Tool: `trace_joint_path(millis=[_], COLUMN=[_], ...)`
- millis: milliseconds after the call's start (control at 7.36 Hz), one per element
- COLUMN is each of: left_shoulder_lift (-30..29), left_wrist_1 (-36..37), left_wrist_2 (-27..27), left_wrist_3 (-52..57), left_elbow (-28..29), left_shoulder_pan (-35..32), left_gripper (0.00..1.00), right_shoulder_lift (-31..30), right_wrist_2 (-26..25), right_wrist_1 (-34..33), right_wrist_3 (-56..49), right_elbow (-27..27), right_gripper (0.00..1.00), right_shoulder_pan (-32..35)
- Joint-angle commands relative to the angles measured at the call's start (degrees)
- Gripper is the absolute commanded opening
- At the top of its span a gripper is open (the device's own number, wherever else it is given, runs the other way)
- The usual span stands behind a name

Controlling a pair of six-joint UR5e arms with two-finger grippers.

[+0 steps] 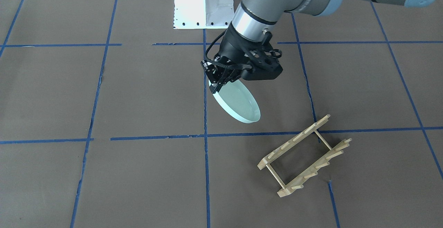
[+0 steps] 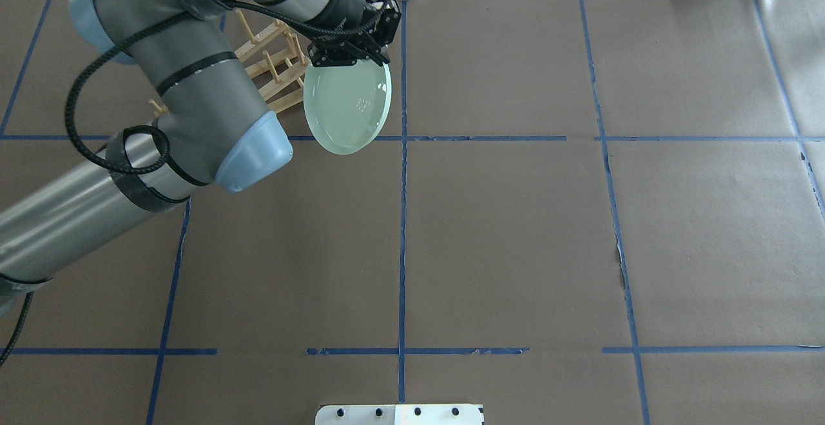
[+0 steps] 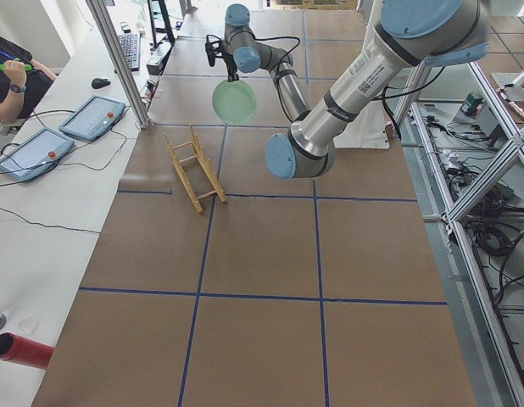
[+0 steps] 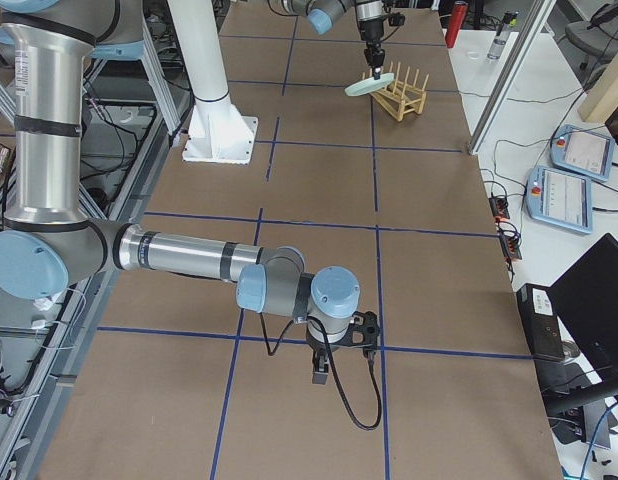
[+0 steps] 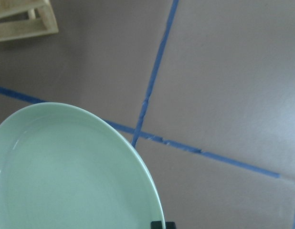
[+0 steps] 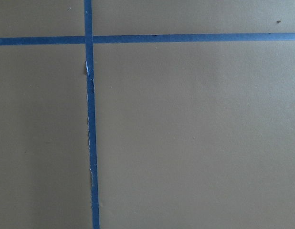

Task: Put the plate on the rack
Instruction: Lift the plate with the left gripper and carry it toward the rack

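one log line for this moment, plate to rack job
phase: carry | left gripper: shut on plate rim, lifted, tilted | rack: empty, plate not yet on it | right gripper: far from plate, state unclear

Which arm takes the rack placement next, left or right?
Left. The left gripper holds the plate by its rim, lifted close to the rack. The right gripper hangs far from both.

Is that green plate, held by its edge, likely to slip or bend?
Probably stiff: the plate shows no sag though the left gripper pinches only its rim. Its glossy surface looks slippery, so it might slip or swing.
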Motion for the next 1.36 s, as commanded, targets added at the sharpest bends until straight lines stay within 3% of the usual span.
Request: trace_joint_path(millis=[0,272,679,951,1222], left_shoulder_lift=[3.2,7.0,12.0,12.2,12.2], left_wrist_1=[-12.5,-34.8,-55.1,-63.6,-65.1], left_wrist_2=[-2.3,-3.3,-3.1,-2.1,0.4], left_wrist_3=[-6.5,-13.2,-14.6,-14.5,-14.4], left_elbow=[0.4,6.7,12.3,18.3,21.4], left_shoulder_pan=[-8.5,-12.1,-12.9,-13.3,-13.3], left_gripper=[0.0,0.0,0.0,0.0,0.0], right_shoulder_lift=[0.0,0.0,0.0,0.0,0.0], right_wrist_2=[0.0,0.0,0.0,0.0,0.0], right_wrist_1=[0.0,0.0,0.0,0.0,0.0], right_wrist_3=[0.0,0.0,0.0,0.0,0.0], right_elbow=[0.0,0.0,-0.1,-0.1,-0.1], right_gripper=[1.0,1.0,1.0,1.0,1.0], right_shoulder_pan=[-0.1,0.0,-0.1,-0.1,0.0])
